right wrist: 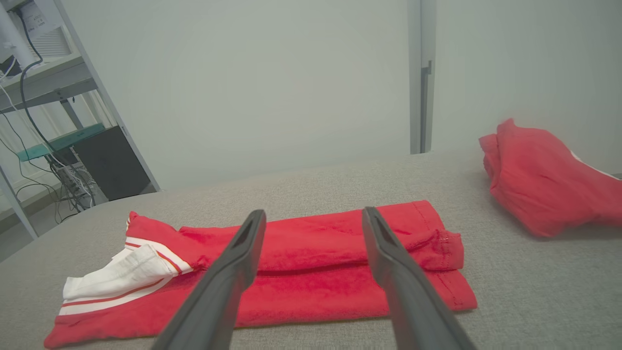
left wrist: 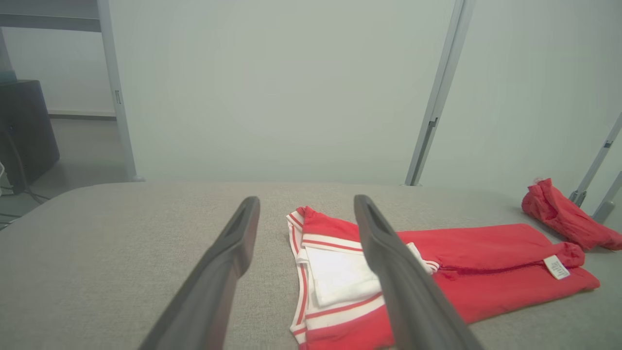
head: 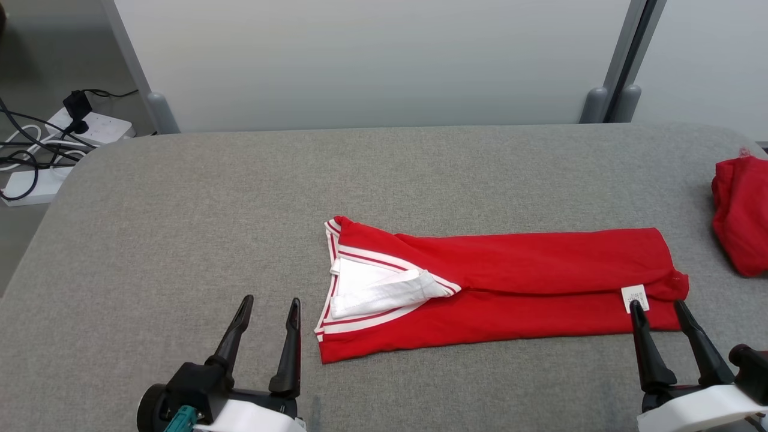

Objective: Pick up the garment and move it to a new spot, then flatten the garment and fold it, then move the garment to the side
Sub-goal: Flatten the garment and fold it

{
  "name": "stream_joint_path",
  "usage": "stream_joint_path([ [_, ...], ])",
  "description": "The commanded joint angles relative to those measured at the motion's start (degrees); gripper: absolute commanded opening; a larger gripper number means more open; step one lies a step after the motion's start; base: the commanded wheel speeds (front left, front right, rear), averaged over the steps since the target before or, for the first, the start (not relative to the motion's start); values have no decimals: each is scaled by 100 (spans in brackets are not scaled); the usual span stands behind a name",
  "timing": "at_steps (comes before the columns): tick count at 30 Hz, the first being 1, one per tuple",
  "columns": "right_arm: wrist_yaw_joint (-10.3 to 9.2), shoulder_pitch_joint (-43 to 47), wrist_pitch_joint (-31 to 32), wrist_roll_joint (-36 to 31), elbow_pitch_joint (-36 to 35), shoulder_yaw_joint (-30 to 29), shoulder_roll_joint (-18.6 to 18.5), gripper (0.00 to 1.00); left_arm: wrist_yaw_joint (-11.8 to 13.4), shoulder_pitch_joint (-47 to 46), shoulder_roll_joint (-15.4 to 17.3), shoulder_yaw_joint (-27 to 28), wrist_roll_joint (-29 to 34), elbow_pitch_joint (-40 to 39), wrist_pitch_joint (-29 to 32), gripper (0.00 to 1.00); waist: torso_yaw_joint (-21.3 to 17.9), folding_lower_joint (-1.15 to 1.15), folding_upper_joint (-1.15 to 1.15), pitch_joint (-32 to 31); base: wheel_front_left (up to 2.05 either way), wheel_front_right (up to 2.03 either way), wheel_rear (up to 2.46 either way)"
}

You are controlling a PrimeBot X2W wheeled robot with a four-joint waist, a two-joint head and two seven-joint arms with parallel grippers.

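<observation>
A red garment [head: 510, 282] with white-and-red striped trim and a white inner collar lies folded into a long strip across the grey table, collar end to the left, a small white label near its right end. The garment [left wrist: 486, 272] also shows in the left wrist view, and the garment [right wrist: 311, 262] in the right wrist view. My left gripper [head: 269, 307] stands open just left of the collar end, nothing between its fingers. My right gripper [head: 658, 307] is open at the garment's right end, its fingertips at the lower hem near the label.
A second crumpled red garment [head: 743, 213] lies at the table's far right edge. Power strips and cables [head: 54, 144] sit on the floor beyond the table's left corner. A pale partition wall [head: 372, 60] with posts stands behind the grey table [head: 180, 228].
</observation>
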Motion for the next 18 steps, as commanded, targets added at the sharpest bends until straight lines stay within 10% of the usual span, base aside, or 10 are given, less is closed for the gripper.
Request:
stream_joint_path([
  [1, 9, -60, -77, 11, -200, 104, -64, 100, -39, -105, -20, 220, 72, -178, -58, 100, -10, 0, 0, 5, 0, 0, 0],
  [18, 9, 113, -77, 45, -309, 33, -136, 100, 79, 83, -80, 312, 368, -325, -59, 100, -27, 0, 0, 6, 0, 0, 0],
])
